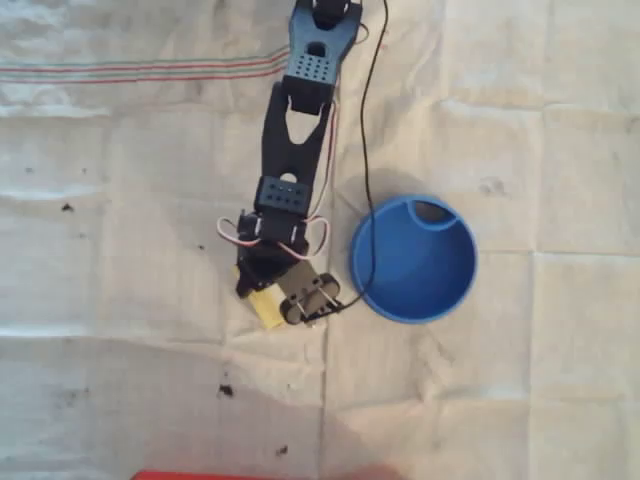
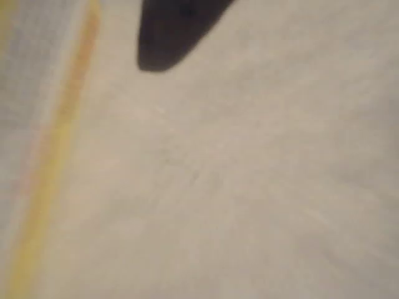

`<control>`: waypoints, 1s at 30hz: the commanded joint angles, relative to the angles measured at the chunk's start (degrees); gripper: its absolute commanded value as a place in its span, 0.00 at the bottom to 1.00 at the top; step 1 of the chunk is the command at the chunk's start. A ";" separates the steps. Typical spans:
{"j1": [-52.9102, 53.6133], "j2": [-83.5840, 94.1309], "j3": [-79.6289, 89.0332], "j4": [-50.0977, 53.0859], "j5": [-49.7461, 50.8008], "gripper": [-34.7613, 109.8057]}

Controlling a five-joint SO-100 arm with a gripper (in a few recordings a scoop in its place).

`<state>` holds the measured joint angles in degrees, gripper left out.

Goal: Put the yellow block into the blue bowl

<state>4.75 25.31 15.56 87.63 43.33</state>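
Note:
The yellow block [image 1: 264, 309] shows as a small yellow piece on the cloth, half hidden under the black arm's gripper [image 1: 272, 296], which hangs directly over it. The wrist's motor and camera cover the fingers from above, so the jaws' stand is hidden. The wrist view is blurred: one dark fingertip [image 2: 163, 38] juts in at the top, and a long yellow edge of the block [image 2: 47, 180] runs down the left side over pale cloth. The blue bowl [image 1: 440, 290] stands just right of the gripper, empty, with its notch at the upper rim.
A wrinkled white cloth [image 1: 120, 200] with a red stripe [image 1: 150, 70] covers the table. A black cable [image 1: 366, 170] trails from the arm over the bowl's left rim. A red edge [image 1: 230, 475] shows at the bottom. Small dark specks dot the cloth.

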 commanded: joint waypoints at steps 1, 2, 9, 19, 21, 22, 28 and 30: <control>1.49 1.67 -4.75 -0.62 0.00 0.41; 1.67 1.67 -4.75 -0.62 0.00 0.41; 2.46 2.55 -4.92 -0.62 -0.18 0.26; 1.93 8.61 -4.83 -0.70 -3.87 0.23; 1.93 10.37 -4.83 -0.70 -4.75 0.24; 1.85 11.78 -4.83 -0.62 -5.19 0.24; 1.49 20.48 -4.83 -0.62 -6.94 0.24; 0.62 23.03 -4.83 -0.35 -7.12 0.24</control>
<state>6.86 32.96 15.12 87.54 36.83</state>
